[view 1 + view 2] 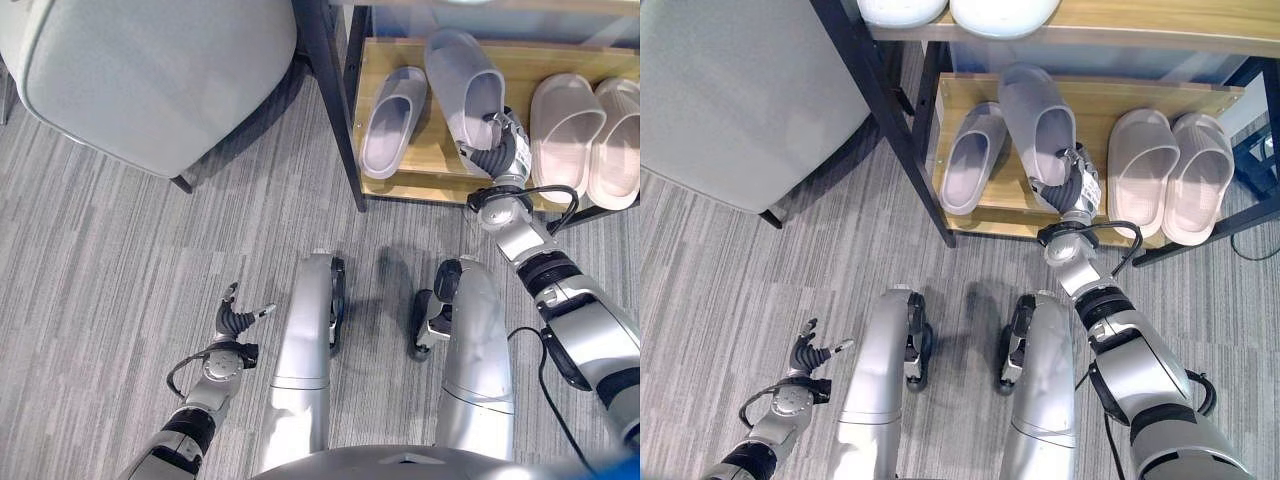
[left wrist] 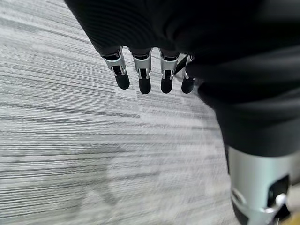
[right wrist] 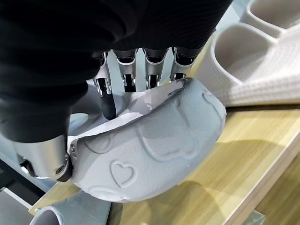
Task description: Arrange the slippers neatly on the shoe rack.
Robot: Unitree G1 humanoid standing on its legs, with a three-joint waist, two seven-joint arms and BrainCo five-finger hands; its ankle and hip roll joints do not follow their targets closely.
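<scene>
While left robot hand (image 1: 238, 320) hangs open, right robot hand (image 1: 497, 150) grips grey slipper (image 1: 465, 85).

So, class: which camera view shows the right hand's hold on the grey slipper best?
The right wrist view: the right hand has fingers curled inside the grey slipper at its heel. Both eye views show the same hold from above, far smaller, on the shoe rack.
</scene>
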